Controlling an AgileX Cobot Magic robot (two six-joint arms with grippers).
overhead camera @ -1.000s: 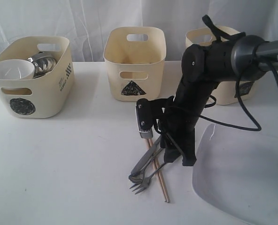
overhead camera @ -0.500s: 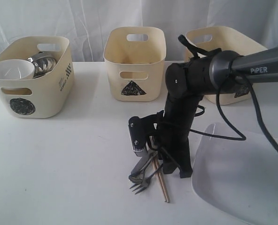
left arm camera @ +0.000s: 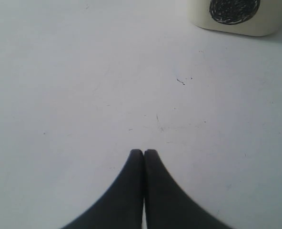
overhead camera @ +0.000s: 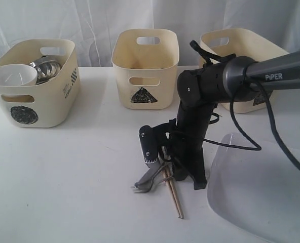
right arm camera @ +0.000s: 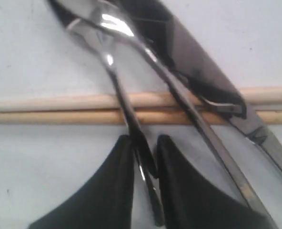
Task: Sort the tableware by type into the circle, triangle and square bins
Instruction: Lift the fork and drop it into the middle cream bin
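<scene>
The right fingers (right arm camera: 117, 181) are pinched on a slim, shiny cutlery handle (right arm camera: 113, 78) (fork or spoon, I cannot tell which). It lies across the two tan chopsticks (right arm camera: 45, 102), which rest side by side and touching on the table (overhead camera: 79, 177). A second metal handle (right arm camera: 212, 143) and the broad dark knife (right arm camera: 193, 62) cross the chopsticks just beside it.

The exterior view shows this heap of cutlery (overhead camera: 147, 183) at the front middle of the table, with the large white plate (overhead camera: 261, 197) near it on the right. Bare table lies open on the heap's left, up to the circle bin (overhead camera: 36, 101), which holds the white bowl (overhead camera: 10, 76) and steel ware (overhead camera: 46, 68). The triangle bin (overhead camera: 146, 55) and square bin (overhead camera: 241, 43) line the back edge.

The left fingers (left arm camera: 134, 164) are pressed together on nothing, above bare table.
</scene>
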